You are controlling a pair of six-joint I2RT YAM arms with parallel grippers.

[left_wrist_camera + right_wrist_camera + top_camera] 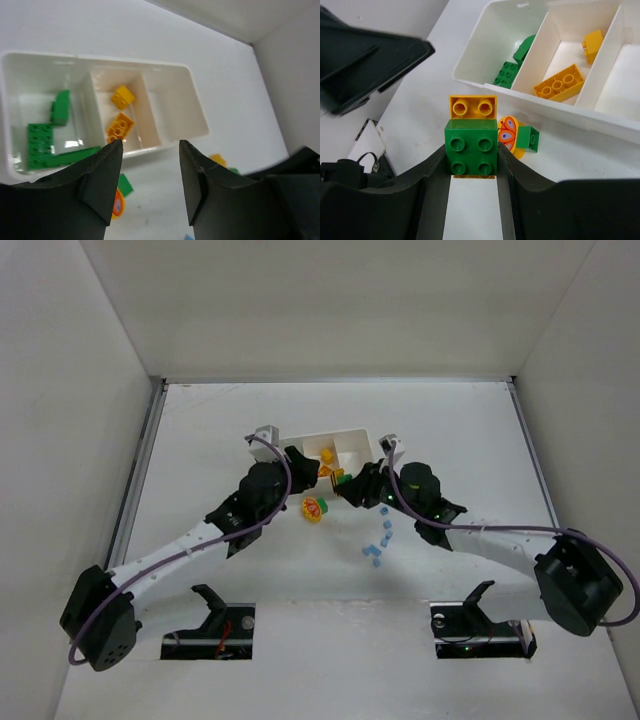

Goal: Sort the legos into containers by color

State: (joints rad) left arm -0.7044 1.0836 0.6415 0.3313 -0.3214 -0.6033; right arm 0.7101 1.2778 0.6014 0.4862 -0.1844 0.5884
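The white three-compartment tray (197,107) holds green legos (40,145) in its left cell and orange legos (120,127) in the middle one; its right cell shows nothing. My left gripper (150,146) hangs open just in front of the tray with nothing between its fingers. My right gripper (471,156) is shut on a green lego (471,149) stacked on a yellow one (472,106), held above the table near the tray (615,122). In the top view both grippers, left (303,463) and right (350,487), meet at the tray's (322,436) near side.
A yellow butterfly piece (508,134) joined to a small green brick (529,139) lies on the table before the tray, also seen as a butterfly piece (316,508) from above. Several pale blue bricks (378,543) lie scattered nearer the right arm. White walls enclose the table.
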